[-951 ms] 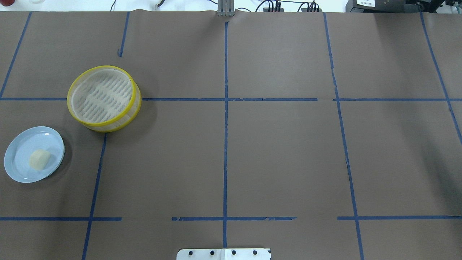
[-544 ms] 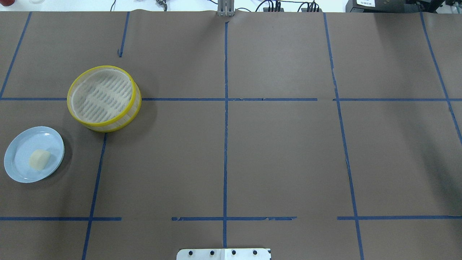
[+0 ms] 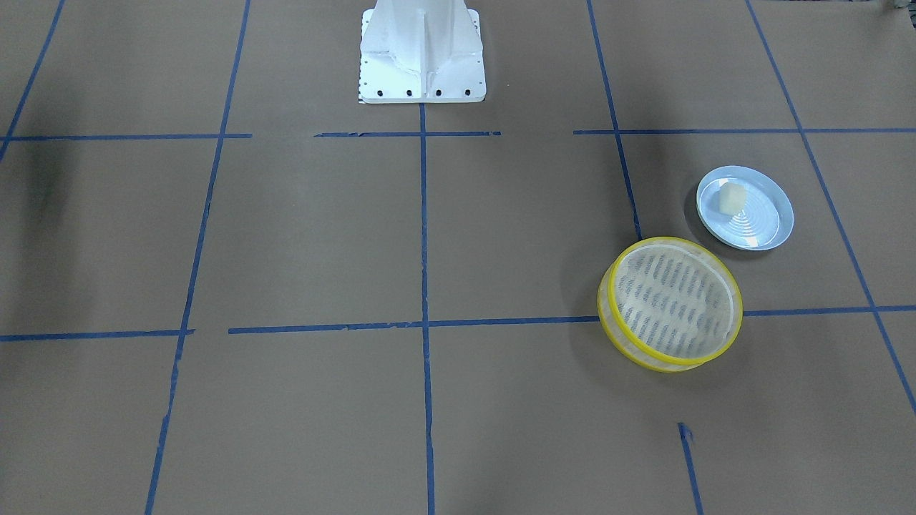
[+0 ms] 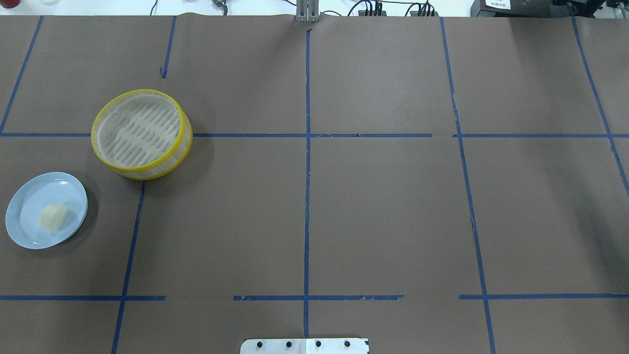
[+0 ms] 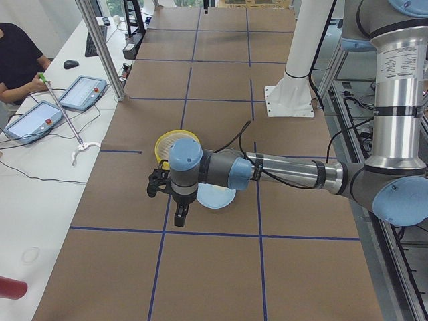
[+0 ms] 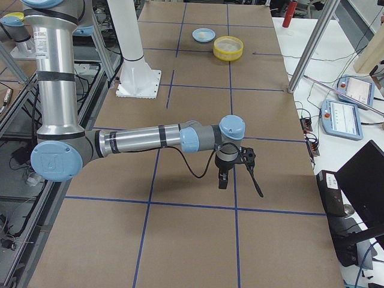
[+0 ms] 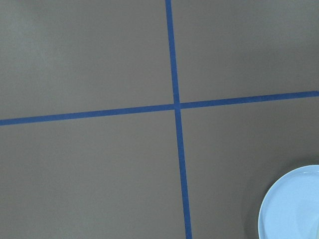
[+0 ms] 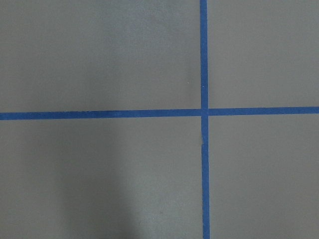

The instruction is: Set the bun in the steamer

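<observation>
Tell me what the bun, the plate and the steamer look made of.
Bun: maybe foam or dough, matte cream, rounded edges. Plate: smooth pale blue plastic or ceramic, faint sheen, ridged rings. Steamer: probably plastic, glossy yellow rims, translucent beige wall, slotted base.

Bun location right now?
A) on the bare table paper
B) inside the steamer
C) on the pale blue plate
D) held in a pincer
C: the bun sits on the pale blue plate, apart from the steamer, whose slotted base holds nothing.
</observation>
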Motion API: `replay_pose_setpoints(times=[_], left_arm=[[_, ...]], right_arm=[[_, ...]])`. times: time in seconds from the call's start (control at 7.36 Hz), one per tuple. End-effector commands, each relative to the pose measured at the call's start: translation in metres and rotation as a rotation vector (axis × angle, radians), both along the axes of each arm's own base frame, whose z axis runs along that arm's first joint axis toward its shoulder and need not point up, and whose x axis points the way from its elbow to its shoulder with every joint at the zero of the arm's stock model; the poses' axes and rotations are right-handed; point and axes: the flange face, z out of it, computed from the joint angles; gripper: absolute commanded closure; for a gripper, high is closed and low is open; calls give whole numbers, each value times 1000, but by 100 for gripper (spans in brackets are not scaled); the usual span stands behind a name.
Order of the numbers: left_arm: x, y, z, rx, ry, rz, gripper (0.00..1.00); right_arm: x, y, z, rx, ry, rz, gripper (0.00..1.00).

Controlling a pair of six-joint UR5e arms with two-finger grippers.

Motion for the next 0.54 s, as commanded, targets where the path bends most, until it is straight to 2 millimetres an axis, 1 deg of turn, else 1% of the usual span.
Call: replay_pose_setpoints(times=[0.0, 0.14, 0.27, 0.41], left_arm=[[44, -8, -56, -3, 12, -33, 0], [77, -6, -76, -31, -9, -60, 0], [98, -2, -89, -29, -7, -46, 0], [120, 1, -88, -89, 5, -64, 0]], right_arm=[[0, 0, 0, 0, 0, 0, 0], [0, 0, 0, 0, 0, 0, 0], [0, 0, 0, 0, 0, 0, 0], [0, 0, 0, 0, 0, 0, 0]])
